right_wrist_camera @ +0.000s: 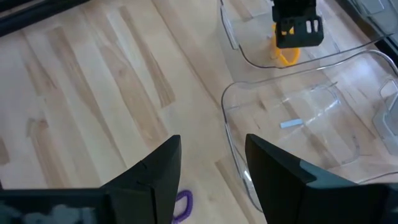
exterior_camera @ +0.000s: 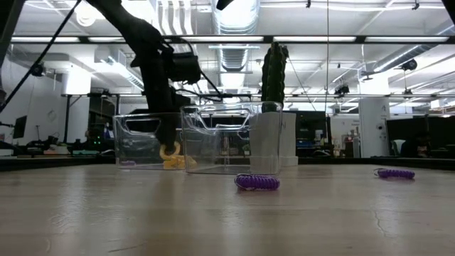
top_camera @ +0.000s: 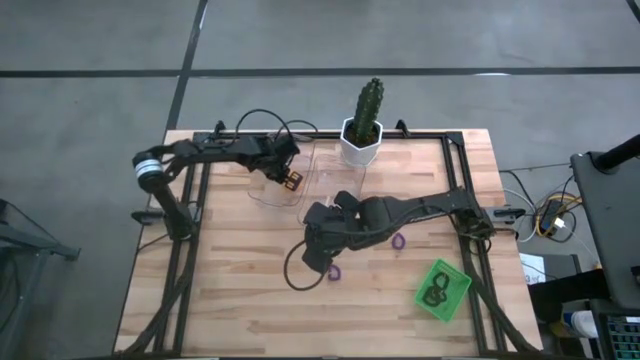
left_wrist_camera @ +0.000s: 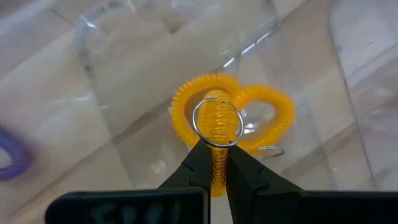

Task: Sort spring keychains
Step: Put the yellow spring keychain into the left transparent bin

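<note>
Orange spring keychain point(left_wrist_camera: 217, 134) pinched in shut left pincer point(left_wrist_camera: 216, 163), lower coil hidden; right pincer point(right_wrist_camera: 211, 163) open, empty.

The far tabletop point(top_camera: 230, 290) edge is blocked by two clear bins point(top_camera: 325, 180) and a potted cactus point(top_camera: 365, 120); bare wood is left open nearer.

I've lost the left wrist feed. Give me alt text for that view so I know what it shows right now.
The left hand, shut, pinches an orange coiled spring keychain with a silver metal ring above a clear plastic bin. Another orange coiled keychain lies just beyond it in the bin; a purple coiled keychain lies on the wooden table outside.
</note>
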`<move>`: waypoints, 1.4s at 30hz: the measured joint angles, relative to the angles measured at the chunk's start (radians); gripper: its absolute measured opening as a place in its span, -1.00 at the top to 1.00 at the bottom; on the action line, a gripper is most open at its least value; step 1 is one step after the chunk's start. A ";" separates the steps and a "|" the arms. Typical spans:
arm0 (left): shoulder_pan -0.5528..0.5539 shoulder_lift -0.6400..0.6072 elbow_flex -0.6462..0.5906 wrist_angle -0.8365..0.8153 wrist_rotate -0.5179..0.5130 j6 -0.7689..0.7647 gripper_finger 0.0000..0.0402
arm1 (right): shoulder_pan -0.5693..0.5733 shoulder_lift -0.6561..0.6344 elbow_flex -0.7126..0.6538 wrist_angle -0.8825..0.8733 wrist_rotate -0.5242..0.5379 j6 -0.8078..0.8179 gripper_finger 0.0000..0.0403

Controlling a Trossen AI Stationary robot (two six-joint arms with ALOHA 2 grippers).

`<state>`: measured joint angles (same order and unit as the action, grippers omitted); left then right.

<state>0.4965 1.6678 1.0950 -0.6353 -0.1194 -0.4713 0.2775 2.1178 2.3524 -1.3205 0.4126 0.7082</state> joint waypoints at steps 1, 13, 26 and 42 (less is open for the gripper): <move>0.000 0.006 0.000 0.000 0.007 0.000 0.89 | 0.000 0.000 0.000 0.000 0.000 0.000 0.14; 0.006 0.031 0.000 0.026 0.014 0.008 0.87 | 0.000 0.000 0.000 0.000 0.000 0.000 0.14; 0.005 0.030 0.000 0.035 0.013 -0.013 0.80 | 0.000 0.000 0.000 0.000 0.000 -0.001 0.17; 0.004 0.028 -0.002 0.015 -0.100 -0.050 0.79 | 0.000 0.000 0.000 0.000 0.006 -0.005 0.17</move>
<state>0.5007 1.6958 1.0927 -0.6206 -0.2190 -0.5209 0.2775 2.1181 2.3524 -1.3205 0.4187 0.7033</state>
